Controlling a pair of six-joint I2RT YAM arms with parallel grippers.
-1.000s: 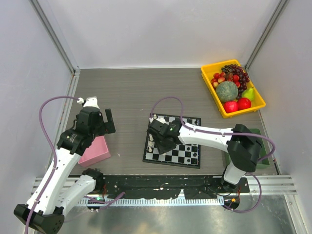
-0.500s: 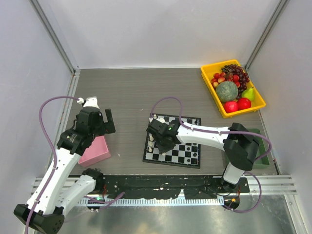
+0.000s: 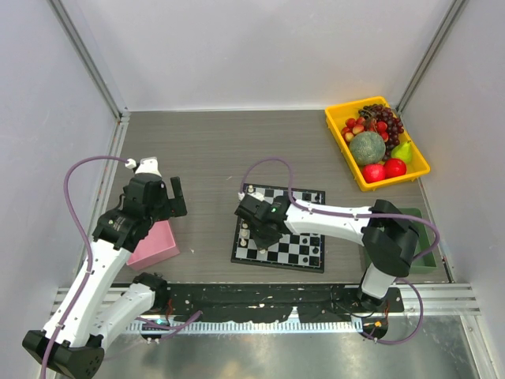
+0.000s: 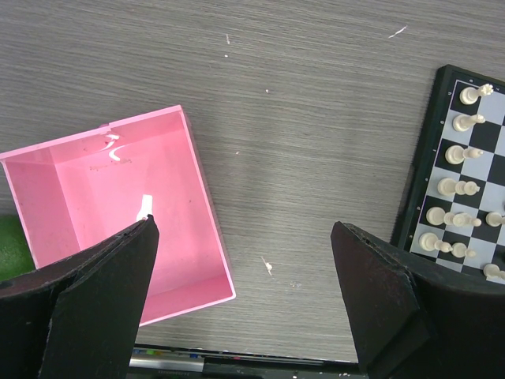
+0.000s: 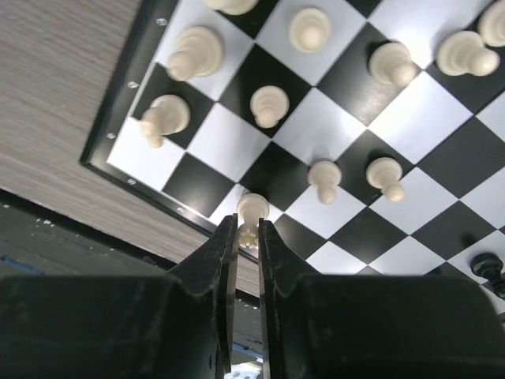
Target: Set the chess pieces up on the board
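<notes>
The right arm (image 3: 331, 213) reaches low over the board (image 3: 278, 264). Its jaws are drawn narrow and pinch a white piece (image 5: 252, 210) on a square at the board's edge, probably so it can be stood or shifted there without knocking the other white pieces (image 5: 268, 104) ranked close by. The left arm (image 3: 118, 229) hangs above the pink box (image 4: 79, 189) on the table with jaws spread wide, seemingly idle over the empty box, well apart from the board.

Even, bright light across 3 views (soft, faint shadows).
</notes>
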